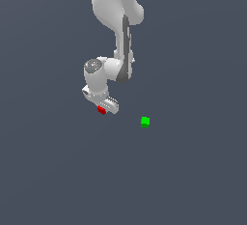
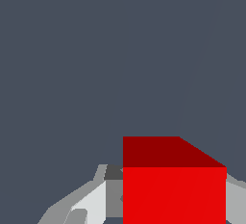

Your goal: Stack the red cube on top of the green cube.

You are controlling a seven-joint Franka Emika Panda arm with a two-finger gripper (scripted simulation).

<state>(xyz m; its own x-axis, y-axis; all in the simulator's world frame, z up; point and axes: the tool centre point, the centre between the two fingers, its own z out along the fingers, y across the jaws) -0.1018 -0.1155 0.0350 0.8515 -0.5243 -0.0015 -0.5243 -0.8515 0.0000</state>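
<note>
The red cube [image 1: 101, 110] sits between the fingers of my white gripper [image 1: 102, 108], low under the wrist at the exterior view's left of centre. The wrist view is filled at one edge by the red cube [image 2: 174, 189], with a grey finger pressed against each of its sides, so the gripper [image 2: 174, 206] is shut on it. The green cube [image 1: 145, 121] rests alone on the dark floor, to the exterior view's right of the gripper and slightly nearer the camera. It does not show in the wrist view. I cannot tell whether the red cube touches the floor.
The white arm [image 1: 118, 21] comes down from the top of the exterior view. Plain dark grey floor [image 1: 193, 180] surrounds both cubes.
</note>
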